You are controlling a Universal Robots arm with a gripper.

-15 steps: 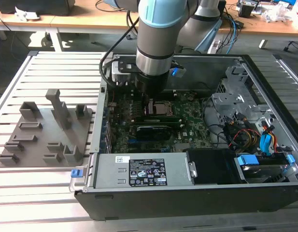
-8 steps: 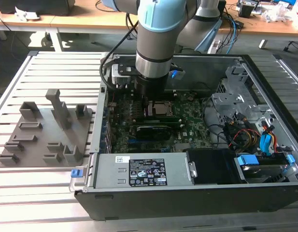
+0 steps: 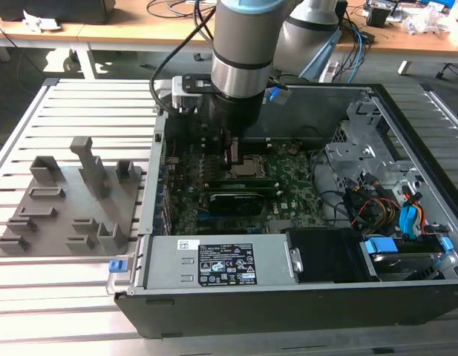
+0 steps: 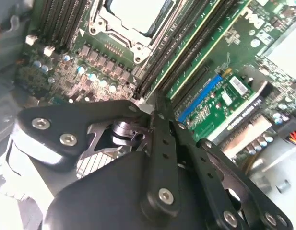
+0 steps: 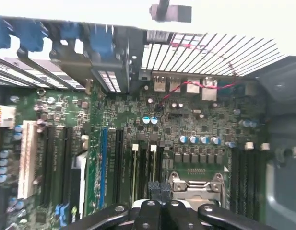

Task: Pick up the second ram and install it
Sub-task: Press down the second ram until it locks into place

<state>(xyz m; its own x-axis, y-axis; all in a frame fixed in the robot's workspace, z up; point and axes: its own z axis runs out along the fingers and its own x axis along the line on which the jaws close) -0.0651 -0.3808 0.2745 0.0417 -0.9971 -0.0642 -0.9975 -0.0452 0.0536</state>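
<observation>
The end effector [image 5: 160,188], fingertips pressed together and holding nothing visible, hangs over the motherboard [image 5: 186,120] beside the memory slots [image 5: 144,167].

holder tray [image 3: 65,204] beside computer case [image 3: 288,289]

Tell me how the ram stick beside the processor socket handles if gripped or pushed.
The ram stick looks thin and flat: probably stiff lengthwise, yet fragile if twisted. Likely light for its length. Seated on edge by the processor socket, it should resist sideways pushes.
</observation>
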